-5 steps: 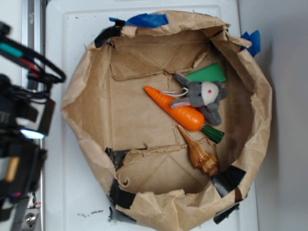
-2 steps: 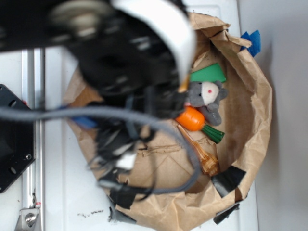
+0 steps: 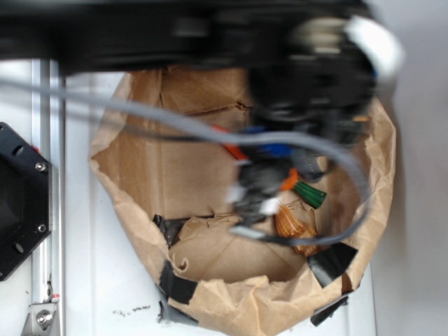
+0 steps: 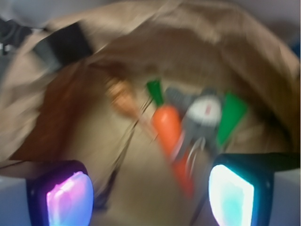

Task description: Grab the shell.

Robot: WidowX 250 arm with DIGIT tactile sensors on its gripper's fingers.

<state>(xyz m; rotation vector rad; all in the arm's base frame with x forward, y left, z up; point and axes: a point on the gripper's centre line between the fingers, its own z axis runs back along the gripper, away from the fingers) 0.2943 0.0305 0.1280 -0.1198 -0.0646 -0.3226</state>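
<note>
Your hand (image 4: 150, 188) is spread wide: in the wrist view its two fingers (image 4: 61, 197) sit well apart at the lower corners, one lit pink and the other cyan, with nothing between them. Both views are smeared by motion blur, so fine detail is lost.

The shell (image 3: 297, 227) lies on the floor of the brown paper bag (image 3: 140, 210), near its taped lower right rim. In the wrist view you see it as an amber streak (image 4: 123, 98) ahead of the hand and apart from the fingers. Just beside it lies the orange carrot (image 4: 168, 126), green stem pointing toward the bag wall. A grey plush mouse (image 4: 202, 113) lies against the carrot, and a green card (image 4: 230, 115) sits beyond the plush.

From the exterior camera your arm (image 3: 315, 77) and its grey cable cover most of the bag's upper right, hiding the plush. The bag rests on a white surface (image 3: 105, 280).
</note>
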